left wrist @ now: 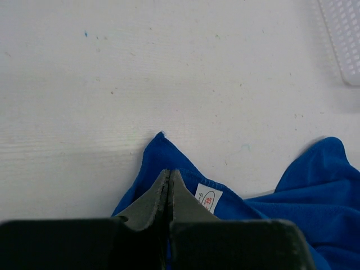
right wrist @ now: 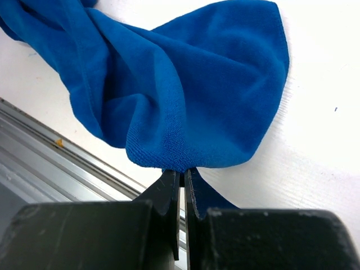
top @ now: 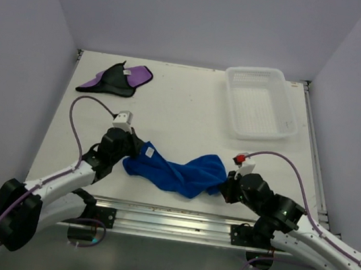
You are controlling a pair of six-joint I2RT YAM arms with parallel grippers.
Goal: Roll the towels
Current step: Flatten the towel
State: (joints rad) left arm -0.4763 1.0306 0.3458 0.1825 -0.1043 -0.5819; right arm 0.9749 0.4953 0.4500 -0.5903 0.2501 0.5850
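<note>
Crosswise lies blue towel (top: pixel 182 172), left hand (left wrist: pixel 169 174) and right hand (right wrist: pixel 183 171) pinching its ends.

A robotics lab test cell: a flat white tabletop (top: pixel 189 119) walled on 3 sides by plain pale-lilac panels (top: pixel 202 18). A grooved aluminium rail (top: pixel 176 215) at its near edge holds a cabled black-and-white left arm (top: pixel 61 182) and right arm (top: pixel 316 245).

blue towel (top: pixel 182 172): plain bright blue, white tag (left wrist: pixel 208 198) with red print. purple towel (top: pixel 116 80) left of basket (top: pixel 255 70): purple with black side, small white label (top: pixel 127 71). basket white mesh. table (top: pixel 184 109) off-white, speckled.
</note>
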